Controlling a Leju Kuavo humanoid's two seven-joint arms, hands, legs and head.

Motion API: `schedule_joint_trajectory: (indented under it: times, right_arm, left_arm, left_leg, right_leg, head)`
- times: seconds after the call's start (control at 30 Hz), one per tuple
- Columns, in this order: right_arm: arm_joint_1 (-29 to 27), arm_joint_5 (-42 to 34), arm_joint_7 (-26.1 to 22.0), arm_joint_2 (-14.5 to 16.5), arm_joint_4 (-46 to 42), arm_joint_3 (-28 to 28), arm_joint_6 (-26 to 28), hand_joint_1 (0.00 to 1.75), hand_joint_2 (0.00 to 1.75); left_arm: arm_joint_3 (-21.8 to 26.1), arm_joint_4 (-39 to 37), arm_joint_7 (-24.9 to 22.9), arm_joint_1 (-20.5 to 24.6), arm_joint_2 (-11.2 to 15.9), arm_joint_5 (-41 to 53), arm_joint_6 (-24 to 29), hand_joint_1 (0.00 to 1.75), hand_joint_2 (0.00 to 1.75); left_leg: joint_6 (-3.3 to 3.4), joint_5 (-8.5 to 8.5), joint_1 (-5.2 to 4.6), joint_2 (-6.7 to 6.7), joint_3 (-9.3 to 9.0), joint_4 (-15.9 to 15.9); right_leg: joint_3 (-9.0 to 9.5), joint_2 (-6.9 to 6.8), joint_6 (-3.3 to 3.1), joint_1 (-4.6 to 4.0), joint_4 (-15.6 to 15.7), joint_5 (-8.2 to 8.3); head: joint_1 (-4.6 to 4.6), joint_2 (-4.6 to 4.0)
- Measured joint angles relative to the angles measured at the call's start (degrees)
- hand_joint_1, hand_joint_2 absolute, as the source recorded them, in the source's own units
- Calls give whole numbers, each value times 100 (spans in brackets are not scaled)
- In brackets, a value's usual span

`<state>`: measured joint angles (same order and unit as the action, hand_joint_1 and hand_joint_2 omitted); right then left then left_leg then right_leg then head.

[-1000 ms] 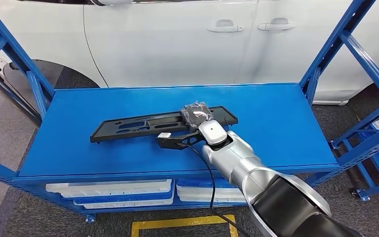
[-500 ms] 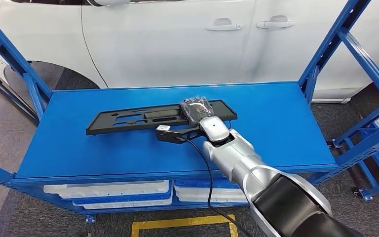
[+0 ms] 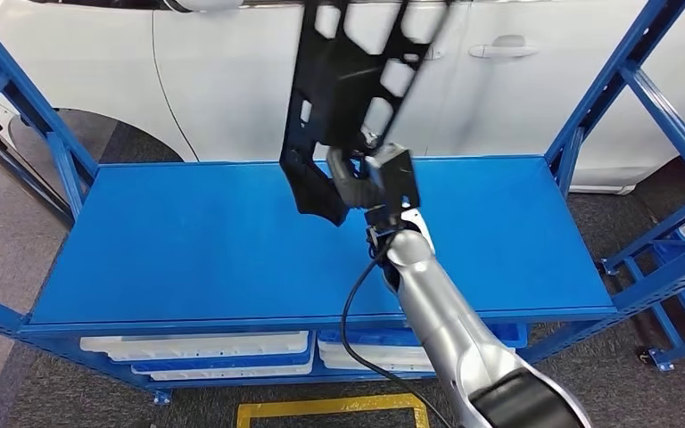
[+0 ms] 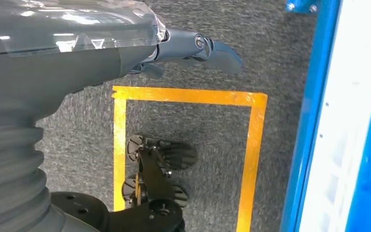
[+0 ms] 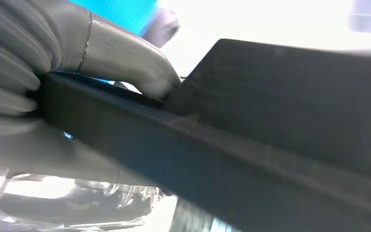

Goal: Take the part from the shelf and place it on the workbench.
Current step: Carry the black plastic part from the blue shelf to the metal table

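A long black plastic part [image 3: 348, 80] with cut-out openings is held up in the air above the blue shelf [image 3: 187, 241], standing nearly upright with its top end reaching past the upper edge of the head view. It is gripped near its lower end by the right hand [image 3: 357, 183], whose fingers are clamped around the part's edge (the right wrist view shows a grey thumb [image 5: 125, 60] pressed over the dark rim). The silver right arm [image 3: 437, 312] is stretched forward over the shelf's front edge, with a black cable [image 3: 357, 303] looping beside it. A white car [image 3: 232, 71] is seen behind the shelf. The left hand [image 4: 193, 48] hangs above grey carpet marked with yellow tape [image 4: 251, 145], its fingers loosely extended and holding nothing.
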<state>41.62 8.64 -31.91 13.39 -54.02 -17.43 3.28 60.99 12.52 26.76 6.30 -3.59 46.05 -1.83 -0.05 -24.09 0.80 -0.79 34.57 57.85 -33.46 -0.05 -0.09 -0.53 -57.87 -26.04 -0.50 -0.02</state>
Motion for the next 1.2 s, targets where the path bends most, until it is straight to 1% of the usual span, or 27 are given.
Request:
schedule_joint_trajectory:
  times: [0.03, 0.07, 0.13, 0.17, 0.2, 0.23, 0.27, 0.33, 0.37, 0.4, 0.5, 0.57, 0.6, 0.67, 0.7, 0.73, 0.77, 0.83, 0.87, 0.9, 0.97, 1.0, 1.03, 1.07, 1.1, 1.17, 1.2]
  right_arm:
    - [-220, -271, -20, -61, -415, 49, -162, 175, 175]
    - [-412, -453, -45, -121, -783, 78, -285, 175, 175]
    - [-724, -619, -79, -221, -1375, 103, -410, 175, 175]
    - [-849, -641, -84, -259, -1575, 106, -430, 175, 175]
    - [-958, -655, -85, -294, -1736, 107, -437, 175, 175]
    - [-1046, -665, -85, -326, -1871, 108, -439, 175, 175]
    - [-1108, -670, -85, -351, -1986, 108, -436, 175, 175]
    - [-1164, -677, -86, -385, -2182, 109, -431, 175, 175]
    - [-1175, -681, -87, -395, -2264, 110, -432, 175, 175]
    - [-1190, -701, -95, -406, -2328, 110, -454, 175, 175]
    - [-1346, -1059, -175, -447, -2577, 102, -786, 175, 175]
    - [-1519, -1502, -223, -474, -2889, 60, -1180, 175, 175]
    - [-1613, -1699, -231, -485, -3053, 24, -1355, 175, 175]
    - [-1829, -1961, -231, -517, -3333, -68, -1615, 175, 175]
    - [-1952, -2033, -226, -537, -3455, -124, -1706, 175, 175]
    - [-2068, -2078, -216, -557, -3565, -190, -1775, 175, 175]
    - [-2169, -2113, -203, -576, -3664, -266, -1835, 175, 175]
    - [-2312, -2169, -173, -610, -3813, -435, -1940, 175, 175]
    - [-2366, -2189, -158, -627, -3863, -534, -2001, 175, 175]
    - [-2419, -2197, -146, -643, -3888, -645, -2055, 175, 175]
    - [-2532, -2199, -128, -678, -3906, -906, -2149, 175, 175]
    - [-2580, -2201, -119, -695, -3908, -1046, -2180, 175, 175]
    - [-2613, -2206, -104, -715, -3912, -1183, -2200, 175, 175]
    - [-2630, -2212, -90, -735, -3916, -1311, -2213, 175, 175]
    - [-2642, -2218, -76, -760, -3920, -1427, -2216, 175, 175]
    - [-2695, -2220, -77, -826, -3922, -1622, -2211, 175, 175]
    - [-2741, -2213, -101, -869, -3922, -1705, -2206, 175, 175]
  left_arm:
    - [19, 0, 37, -19, 0, -19, -29, 0, 175]
    - [38, 0, 70, -31, 0, -42, -56, 0, 175]
    - [68, 0, 109, -38, 1, -70, -86, 0, 175]
    - [77, 0, 117, -37, 1, -78, -95, 0, 175]
    - [82, 0, 122, -36, 1, -80, -104, 0, 175]
    - [86, 0, 128, -35, 0, -81, -110, 0, 175]
    - [87, 0, 131, -34, -2, -81, -116, 0, 175]
    - [91, 0, 136, -32, -5, -81, -124, 0, 175]
    - [95, 0, 138, -31, -7, -81, -127, 0, 175]
    - [101, 0, 140, -30, -7, -80, -129, 0, 175]
    - [111, 0, 156, -29, -6, -66, -132, 0, 175]
    - [113, 0, 169, -32, -7, -53, -130, 0, 175]
    - [115, 0, 174, -35, -8, -50, -127, 0, 175]
    - [123, 0, 182, -51, -10, -54, -111, 0, 175]
    - [129, 0, 186, -64, -10, -56, -100, 0, 175]
    - [135, 0, 191, -76, -9, -57, -87, 0, 175]
    - [142, 0, 195, -84, -8, -56, -75, 0, 175]
    - [157, 0, 202, -87, -2, -51, -57, 0, 175]
    - [163, 0, 204, -82, 1, -45, -54, 0, 175]
    - [167, 0, 205, -79, 4, -39, -52, 0, 175]
    - [170, 0, 206, -75, 5, -27, -55, 0, 175]
    - [172, 0, 205, -75, 5, -21, -59, 0, 175]
    - [173, 0, 205, -73, 5, -10, -70, 0, 175]
    - [174, 0, 205, -69, 5, 1, -85, 0, 175]
    - [174, 0, 208, -63, 5, 9, -107, 0, 175]
    - [175, 0, 228, -61, 5, 18, -153, 0, 175]
    - [175, 0, 244, -68, 5, 19, -172, 0, 175]
  left_leg:
    - [35, 5, 9, -1, -7, -18]
    - [63, 11, 18, 6, -13, -35]
    - [98, 7, 18, 34, -13, -42]
    - [104, 2, 15, 47, -12, -40]
    - [106, -2, 14, 56, -13, -38]
    - [105, -5, 14, 59, -14, -33]
    - [100, -10, 14, 57, -16, -26]
    - [73, -26, 7, 52, -17, -2]
    - [51, -34, -1, 49, -14, 10]
    - [25, -40, -9, 48, -13, 18]
    - [-71, -45, -1, 45, -18, 4]
    - [-123, -211, 14, 46, 69, 226]
    - [-141, -380, 24, 48, 189, 512]
    - [-170, -747, 31, 51, 531, 1297]
    - [-175, -835, 33, 51, 659, 1579]
    - [-169, -815, 32, 51, 695, 1656]
    - [-149, -682, 28, 51, 611, 1489]
    - [-70, -305, 6, 52, 200, 679]
    - [-39, -181, -13, 55, 10, 304]
    - [-14, -124, -35, 56, -108, 66]
    - [8, -123, -68, 55, -154, -46]
    - [31, -108, -57, 55, -159, -64]
    - [56, -90, -44, 57, -172, -92]
    - [83, -72, -28, 61, -183, -121]
    - [103, -57, -12, 66, -193, -145]
    - [121, -54, -15, 67, -185, -144]
    - [121, -56, -15, 66, -179, -138]
  right_leg:
    - [-38, 1, 30, 6, -92, -80]
    - [-135, 6, 62, 12, -306, -220]
    - [-506, 10, 109, 35, -1064, -602]
    - [-702, 10, 125, 46, -1455, -744]
    - [-829, 9, 136, 57, -1689, -785]
    - [-845, 9, 142, 70, -1695, -712]
    - [-733, 8, 141, 83, -1443, -535]
    - [-322, 6, 121, 96, -587, -137]
    - [-167, 7, 101, 91, -258, -20]
    - [-87, 10, 77, 83, -81, 27]
    - [-69, 12, -23, 65, -11, 49]
    - [-44, 0, -96, 85, 39, 79]
    - [-32, -5, -122, 92, 56, 86]
    - [-26, -6, -149, 77, 59, 80]
    - [-22, -3, -158, 64, 56, 74]
    - [-15, 3, -166, 50, 54, 68]
    - [-3, 11, -171, 37, 52, 61]
    - [33, 25, -168, 15, 51, 41]
    - [41, 33, -156, 3, 44, 30]
    - [40, 36, -136, -2, 40, 24]
    - [29, 39, -80, 2, 38, 23]
    - [26, 36, -48, 6, 34, 15]
    - [17, 35, -15, 9, -2, -22]
    - [-30, 35, 14, 13, -121, -115]
    - [-133, 34, 42, 22, -365, -272]
    - [-483, 34, 86, 58, -1138, -661]
    - [-642, 33, 106, 76, -1476, -779]
  head:
    - [0, 0]
    - [0, 0]
    - [1, 0]
    - [1, 0]
    - [1, 0]
    - [1, 0]
    - [1, 0]
    - [0, 0]
    - [1, 0]
    - [1, 0]
    - [1, 0]
    - [1, 0]
    - [0, 0]
    - [-1, 0]
    - [-1, 0]
    - [-1, 0]
    - [-1, 0]
    - [0, 0]
    - [0, 0]
    - [0, 0]
    - [-1, 0]
    - [-1, 0]
    - [0, 0]
    - [0, 0]
    - [0, 0]
    - [1, 0]
    - [1, 0]
